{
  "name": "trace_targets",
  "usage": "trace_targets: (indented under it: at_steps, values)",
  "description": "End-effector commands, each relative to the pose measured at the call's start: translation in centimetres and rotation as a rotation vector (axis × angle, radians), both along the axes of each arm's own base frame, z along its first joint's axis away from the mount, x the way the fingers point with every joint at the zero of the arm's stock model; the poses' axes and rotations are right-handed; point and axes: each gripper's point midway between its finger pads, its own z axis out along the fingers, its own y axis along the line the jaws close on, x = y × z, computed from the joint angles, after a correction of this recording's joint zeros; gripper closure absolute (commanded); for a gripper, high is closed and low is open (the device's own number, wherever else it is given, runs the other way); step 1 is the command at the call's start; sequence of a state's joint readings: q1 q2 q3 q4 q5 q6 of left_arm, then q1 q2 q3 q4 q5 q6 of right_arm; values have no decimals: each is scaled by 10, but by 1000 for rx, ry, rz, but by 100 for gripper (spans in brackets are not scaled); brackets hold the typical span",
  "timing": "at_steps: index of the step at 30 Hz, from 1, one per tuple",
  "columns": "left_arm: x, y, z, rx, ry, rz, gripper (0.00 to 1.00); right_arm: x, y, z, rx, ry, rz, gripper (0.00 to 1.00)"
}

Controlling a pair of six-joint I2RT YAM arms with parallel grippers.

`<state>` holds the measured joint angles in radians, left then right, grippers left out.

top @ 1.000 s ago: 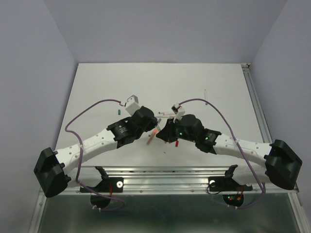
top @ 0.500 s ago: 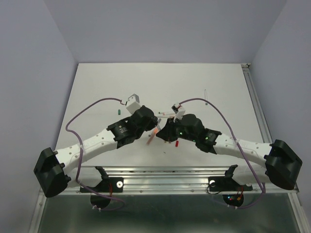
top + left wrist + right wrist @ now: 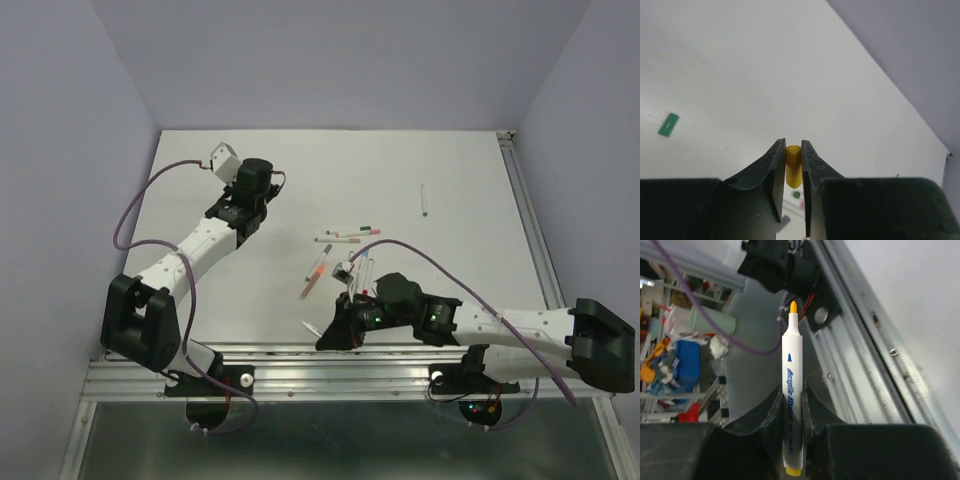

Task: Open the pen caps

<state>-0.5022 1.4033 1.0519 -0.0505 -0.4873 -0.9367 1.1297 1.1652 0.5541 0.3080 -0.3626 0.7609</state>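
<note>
One yellow cap (image 3: 792, 162); one lettered pen (image 3: 792, 390)

I get the top view looking down over the whole counter (image 3: 330, 165); wrist views sit close behind left gripper (image 3: 793, 146) and right gripper (image 3: 792, 388).

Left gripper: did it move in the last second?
Yes. The left gripper, shut on a yellow cap, swung farther from the near rail and leftward.
</note>
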Motion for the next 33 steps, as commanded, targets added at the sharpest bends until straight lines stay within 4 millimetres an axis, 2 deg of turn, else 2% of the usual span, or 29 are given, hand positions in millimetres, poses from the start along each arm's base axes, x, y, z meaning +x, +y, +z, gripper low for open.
trace_targets:
  at_steps: [1, 2, 3, 5, 8, 10, 11, 12, 14, 15, 17, 18, 20, 21, 23, 28, 29, 30, 32, 33]
  values:
    - [24, 27, 36, 58, -86, 43, 100, -24, -9, 10, 46, 25, 52, 99]
    - [23, 31, 36, 64, -86, 47, 100, -17, -12, 17, 54, 3, 12, 99]
    - [18, 31, 35, 82, -85, 22, 100, -3, -17, 6, -11, -14, -77, 99]
    - [11, 30, 32, 119, -74, -39, 100, 11, -22, 6, -46, -46, -149, 99]
    - [-5, 31, 13, 208, -15, -136, 100, 52, -37, 4, -113, -77, -320, 99]
    - [-14, 35, -9, 251, 50, -162, 100, 74, -48, -1, -147, -75, -389, 99]
    - [-17, 38, -18, 270, 76, -165, 100, 97, -60, -2, -158, -68, -461, 99]
    - [-21, 43, -37, 303, 139, -159, 100, 109, -67, -2, -170, -86, -493, 99]
    - [-24, 47, -56, 318, 199, -147, 100, 139, -85, -1, -197, -146, -599, 99]
    - [-26, 49, -73, 340, 253, -149, 100, 153, -95, 3, -210, -177, -667, 99]
    - [-26, 52, -87, 366, 297, -137, 100, 176, -110, 7, -228, -205, -745, 99]
    - [-25, 56, -100, 399, 332, -125, 100, 181, -118, 2, -262, -205, -758, 99]
    - [-20, 61, -109, 419, 363, -121, 100, 198, -131, 2, -284, -200, -808, 99]
    - [-21, 65, -125, 441, 417, -125, 100, 199, -132, -1, -300, -197, -796, 99]
    - [-14, 70, -129, 442, 437, -111, 100, 205, -136, -3, -318, -193, -800, 99]
    - [-12, 77, -147, 471, 498, -109, 98, 216, -154, -19, -372, -167, -837, 99]
    - [-12, 77, -149, 475, 505, -113, 95, 218, -157, -20, -375, -164, -842, 99]
    - [-12, 76, -150, 476, 507, -117, 86, 221, -161, -21, -381, -162, -853, 99]
    - [-11, 77, -152, 482, 517, -122, 77, 224, -168, -28, -399, -148, -868, 99]
    - [-10, 76, -153, 482, 514, -131, 67, 225, -170, -29, -402, -144, -870, 99]
